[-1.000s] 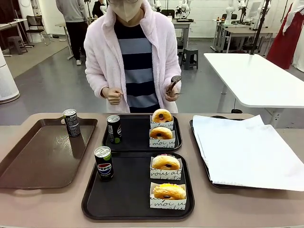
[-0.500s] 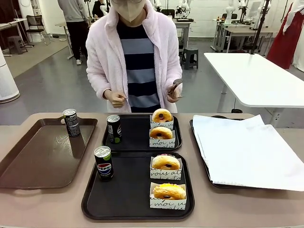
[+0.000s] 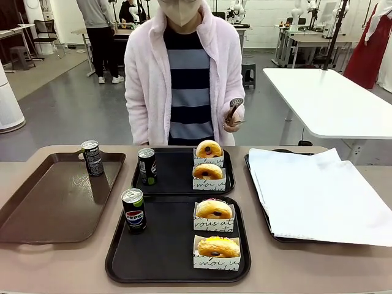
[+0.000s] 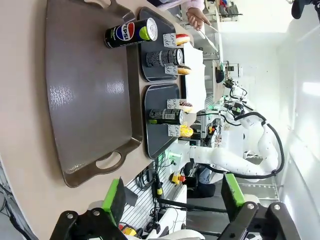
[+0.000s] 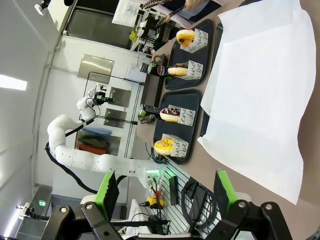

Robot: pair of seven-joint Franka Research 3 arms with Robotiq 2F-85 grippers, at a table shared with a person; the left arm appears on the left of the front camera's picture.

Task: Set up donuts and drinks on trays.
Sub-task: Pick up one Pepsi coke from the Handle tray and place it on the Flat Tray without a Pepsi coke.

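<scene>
- The person's hand (image 3: pixel 233 119) with tongs has lifted; their other hand has dropped away.
- Both trays (image 3: pixel 177 248) look stocked.
- Left fingers (image 4: pixel 114 197) and right fingers (image 5: pixel 107 189) stand apart, empty.

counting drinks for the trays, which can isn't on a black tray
The can standing at the far corner of the brown tray; the other two cans stand on the black trays.

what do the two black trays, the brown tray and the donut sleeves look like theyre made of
The near black tray and far black tray look like matte plastic: dull, even surfaces with moulded rounded rims. The brown tray seems a glossier plastic, since it mirrors the can standing on it. The donut sleeves look like stiff white paper, folded into open holders and printed with black script.
</scene>
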